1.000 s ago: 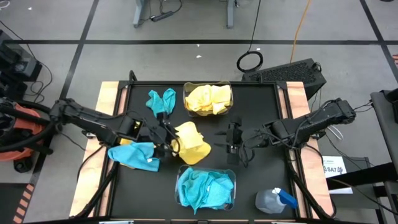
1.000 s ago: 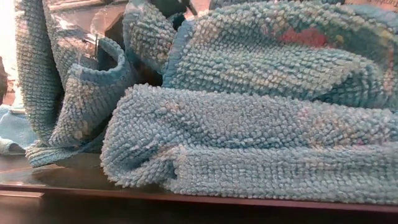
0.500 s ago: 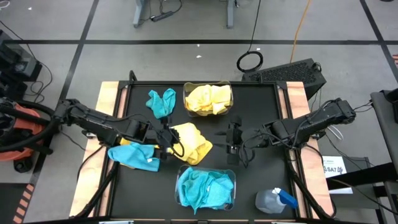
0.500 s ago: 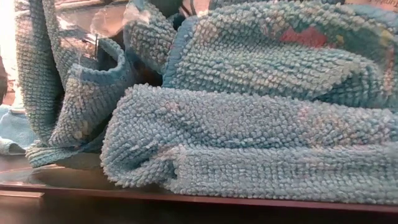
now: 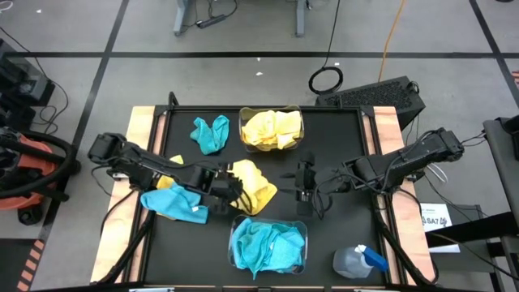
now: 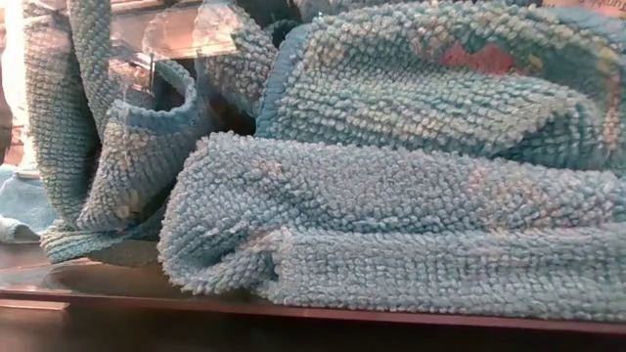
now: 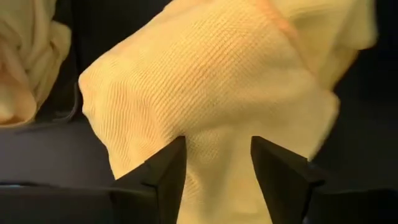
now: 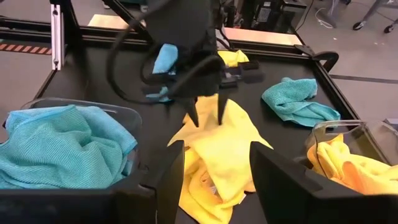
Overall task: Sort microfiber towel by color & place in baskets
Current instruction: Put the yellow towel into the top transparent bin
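Yellow towel point(image 5: 250, 185) sits mid-desk, and my left gripper point(image 5: 232, 186) is on it with fingers partly open, cloth between them, nothing pinched yet. I'd bite deep into the fold, lift clear, then head for the yellow basket point(image 5: 272, 128) at the far edge. Right gripper point(image 5: 303, 182) idles mid-desk, half open and empty.

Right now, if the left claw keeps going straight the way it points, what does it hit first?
Most likely the loose yellow towel. The left claw stands open with the cloth between its fingers, already at the tips, though exact depth is hard to judge.
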